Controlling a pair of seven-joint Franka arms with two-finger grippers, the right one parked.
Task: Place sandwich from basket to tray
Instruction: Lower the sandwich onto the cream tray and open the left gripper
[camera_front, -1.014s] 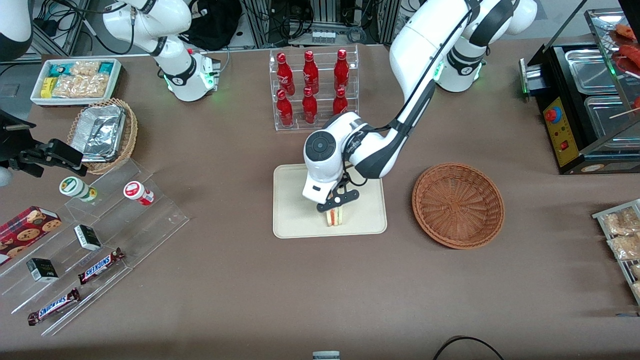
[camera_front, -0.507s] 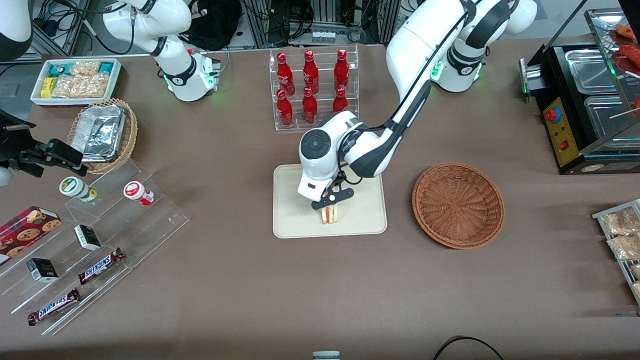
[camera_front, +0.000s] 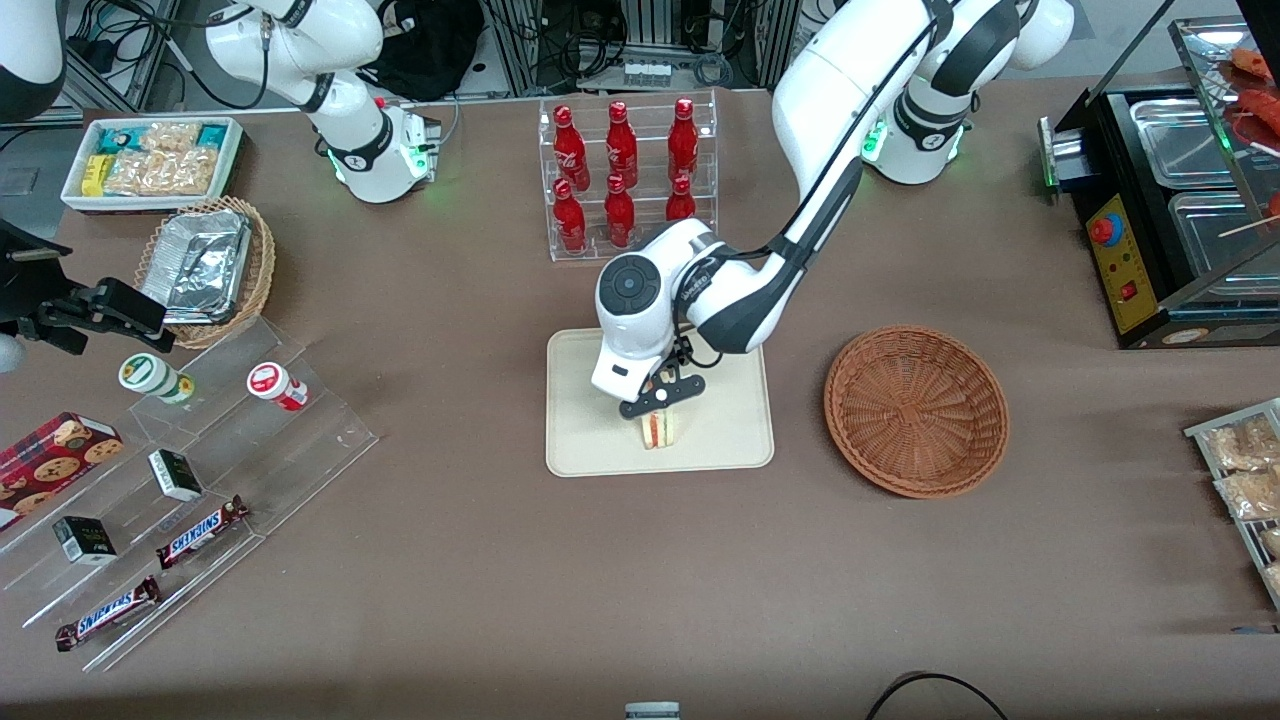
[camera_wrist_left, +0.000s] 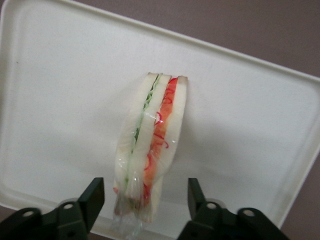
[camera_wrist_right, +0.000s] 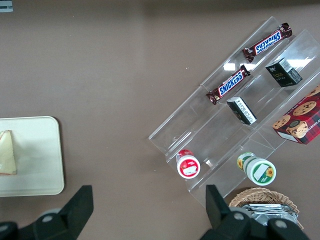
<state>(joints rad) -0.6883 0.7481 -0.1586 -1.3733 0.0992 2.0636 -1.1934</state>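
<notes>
Cream tray (camera_front: 590, 440) held the sandwich (camera_wrist_left: 150, 145); I logged my gripper (camera_wrist_left: 145, 210) above it, fingers spread, touching nothing. Snickers bars (camera_front: 200, 531) lay at eight o'clock.

White sandwich (camera_wrist_left: 150, 145) with red and green layers, cream tray (camera_front: 580, 440), black pincer (camera_wrist_left: 145, 207), reddish-brown woven basket (camera_front: 915, 410).

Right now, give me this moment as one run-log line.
sandwich: on tray, released | gripper: open, straddling sandwich | basket: empty

The gripper (camera_wrist_left: 145, 200) fingers (camera_wrist_left: 92, 197) stand apart, clear of the sandwich (camera_wrist_left: 150, 150) on the tray (camera_wrist_left: 250, 125).
</notes>
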